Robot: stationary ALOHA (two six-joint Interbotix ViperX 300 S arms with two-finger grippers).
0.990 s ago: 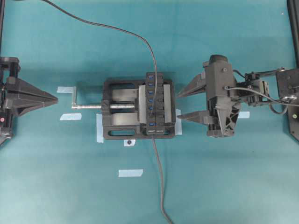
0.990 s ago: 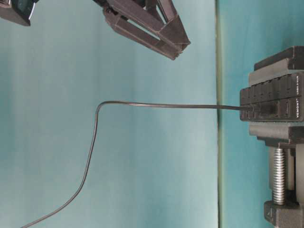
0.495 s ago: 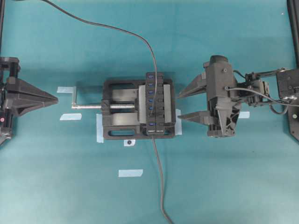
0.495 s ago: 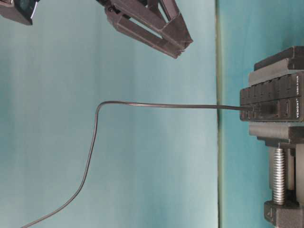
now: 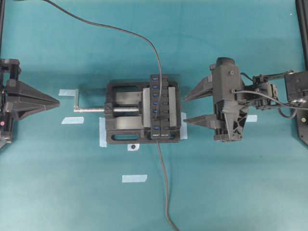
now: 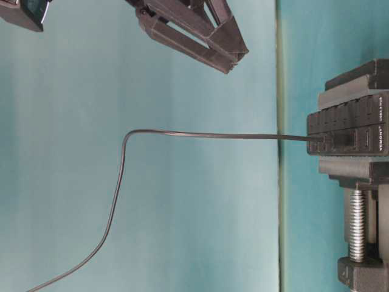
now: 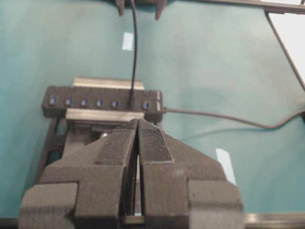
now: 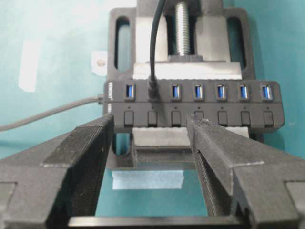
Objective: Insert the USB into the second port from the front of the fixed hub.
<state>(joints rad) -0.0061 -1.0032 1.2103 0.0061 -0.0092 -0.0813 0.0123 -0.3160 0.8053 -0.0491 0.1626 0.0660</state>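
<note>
The fixed hub [image 5: 160, 107] is a narrow black strip with blue ports, clamped in a black vise [image 5: 122, 115]. The USB [image 8: 152, 89] stands plugged into the second port from the front end, and its thin cable [image 5: 115, 30] rises from it and runs off to the far left. My right gripper [image 5: 184, 109] hangs open just right of the hub with nothing between its fingers; the hub's button row shows beyond its fingertips [image 8: 107, 125]. My left gripper [image 5: 57, 101] sits shut and empty at the left edge, pointing at the vise.
The hub's own lead [image 5: 166, 192] leaves its front end and runs to the near table edge. The vise screw and handle [image 5: 89, 109] stick out leftward. Several pale tape strips [image 5: 134, 178] lie on the teal mat around the vise.
The right gripper has not moved. The USB, the cable and the left gripper have not moved.
</note>
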